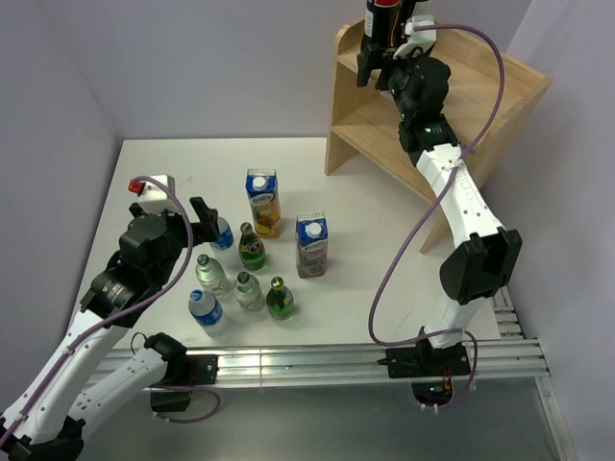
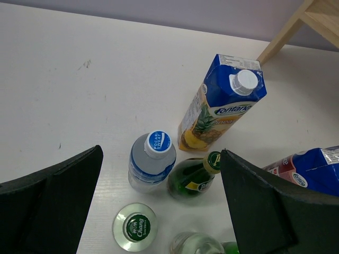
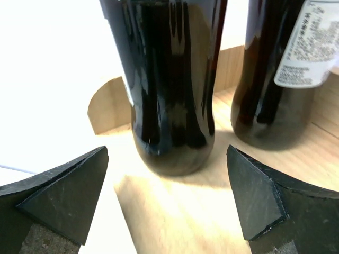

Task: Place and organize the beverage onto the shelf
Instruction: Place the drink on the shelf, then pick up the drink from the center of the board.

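Two dark cola bottles (image 3: 172,95) stand upright side by side on the top tier of the wooden shelf (image 1: 500,91), so that part looks done. The right end effector (image 3: 167,203) is up there with its jaws wide apart. The nearer bottle sits between the fingers but touches neither, and nothing is held.

The rest of the beverage set is on the table (image 1: 384,230), well apart from the shelf. There is a pineapple juice carton (image 2: 222,103), a second blue-topped carton (image 1: 311,245), two blue-capped water bottles (image 2: 152,161), two green glass bottles (image 2: 196,177) and two clear glass bottles (image 2: 135,227). That makes eight drinks to move, so the task appears to be at an early stage.

The left end effector (image 2: 159,211) hovers above this cluster with its jaws spread and nothing held. The water bottle and a green bottle lie in the gap below it.

The bottles on the table stand close together, some nearly touching. Fingers coming down around one would probably nudge its neighbours. On the shelf, the second cola bottle is just beside the right finger, so a sideways pull-out could tip it. The right arm's purple cable (image 1: 480,115) loops in front of the shelf.
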`<state>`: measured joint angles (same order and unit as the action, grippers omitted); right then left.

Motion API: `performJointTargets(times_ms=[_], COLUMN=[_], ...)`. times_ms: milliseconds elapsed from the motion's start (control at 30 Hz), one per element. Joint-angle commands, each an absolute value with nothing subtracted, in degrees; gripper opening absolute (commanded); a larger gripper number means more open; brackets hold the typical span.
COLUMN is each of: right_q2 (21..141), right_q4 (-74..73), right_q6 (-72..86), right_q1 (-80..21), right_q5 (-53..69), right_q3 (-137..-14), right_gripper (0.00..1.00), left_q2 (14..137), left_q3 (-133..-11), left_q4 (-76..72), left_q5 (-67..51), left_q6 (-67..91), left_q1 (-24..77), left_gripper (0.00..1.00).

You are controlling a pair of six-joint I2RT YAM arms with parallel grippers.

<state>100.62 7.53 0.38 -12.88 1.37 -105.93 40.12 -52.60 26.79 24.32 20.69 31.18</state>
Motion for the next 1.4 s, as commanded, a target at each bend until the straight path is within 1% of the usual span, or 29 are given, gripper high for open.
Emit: performJointTargets(times_ms=[0,167,367,467,567,767,1000,1167,1367], right_q2=[96.9,91.7,85.7,81.9,78.1,68.0,64.2,59.0,55.6], right_q4=[3.6,5.6,3.1,0.3,-6.1,-7.6,-16.7,-16.8,-16.9], right_q6=[2.0,2.5,3.3,4.2,5.1,9.6,14.5,15.2,18.5], right_q1=[-13.4,-13.4,-13.6,-14.1,-14.8,-15.7,-16.2,-16.2,-16.2], right_q5=[1.0,0.4,0.5,0.5,2.2,6.7,11.6,13.4,13.1], right_q3=[-102.8,-97.5,-95.9,-95.2,-94.1,-81.3,-76.5,-68.4,-61.6], right_gripper=[1.0,1.0,1.0,1.0,1.0,1.0,1.0,1.0,1.0], left_q2=[39.4,39.1,38.6,38.7,39.3,41.4,42.9,44.8,47.0], left_q3=[-52.8,-52.9,-53.0,-53.0,-53.1,-53.4,-54.7,-55.4,-56.8], left_q4=[24.9,25.0,25.1,25.2,25.3,25.9,27.5,28.4,29.5], left_q5=[25.9,27.3,30.0,30.7,31.1,32.0,32.6,32.7,30.9], left_q6=[20.9,21.3,22.0,22.2,22.7,23.6,24.4,24.2,23.8], left_q1=[30.9,30.9,30.8,30.8,30.5,29.8,29.8,29.8,29.9], left_gripper=[0.99,1.0,0.99,0.99,0.99,1.0,1.0,0.99,0.99])
